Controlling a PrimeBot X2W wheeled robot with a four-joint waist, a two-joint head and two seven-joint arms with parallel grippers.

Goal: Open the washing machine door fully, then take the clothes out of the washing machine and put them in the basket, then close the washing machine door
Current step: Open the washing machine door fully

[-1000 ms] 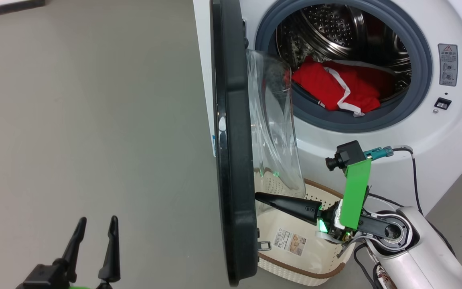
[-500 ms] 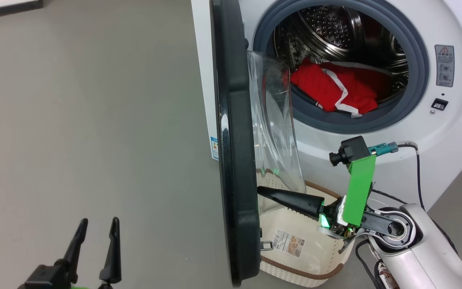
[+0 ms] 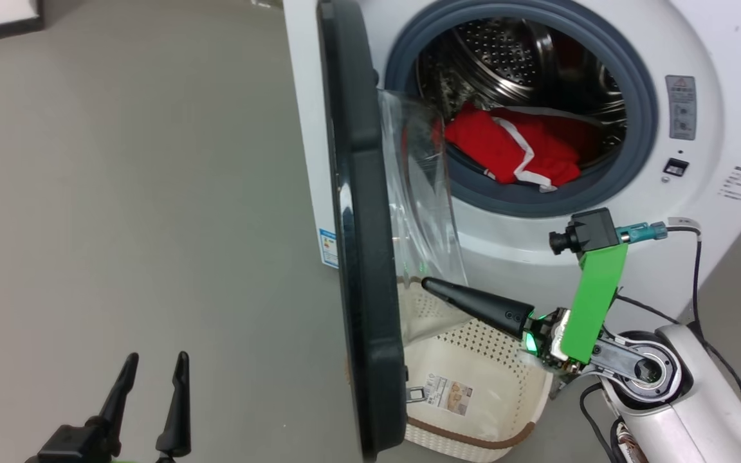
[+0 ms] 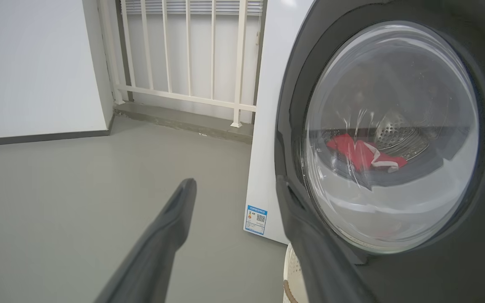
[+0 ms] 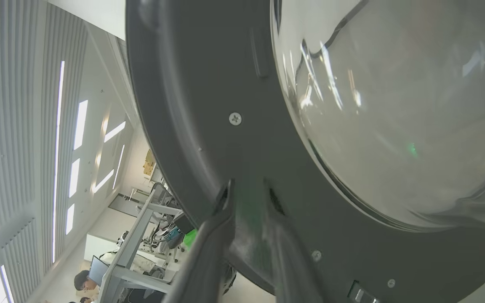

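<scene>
The washing machine door (image 3: 357, 257) stands edge-on down the middle of the head view, swung out from the washing machine (image 3: 538, 257). The right gripper (image 3: 428, 283) reaches in from the lower right, its tips just below the door's bulging glass bowl (image 3: 422, 212) and above the basket (image 3: 473, 440). In the right wrist view this gripper (image 5: 249, 189) has its two dark fingers parted by a narrow gap with nothing between them, the tips close to the door's matt grey inner face (image 5: 209, 105); whether they touch it cannot be told.

The left gripper (image 3: 152, 399) sits at the lower left over the grey floor (image 3: 119, 193), spread wide and empty, well apart from the door.

The clothes (image 3: 499, 145), thin red fabric with white trim, lie crumpled at the bottom of the perforated steel drum (image 3: 512, 58), inside the grey rubber ring (image 3: 640, 128), in the upper right of the frame. They also show through the glass in the left wrist view (image 4: 352, 149).

The basket is cream perforated plastic with a brown woven-look rim and a paper sticker (image 3: 448, 393) on its bottom. It stands on the floor at the machine's foot, partly behind the door.
</scene>
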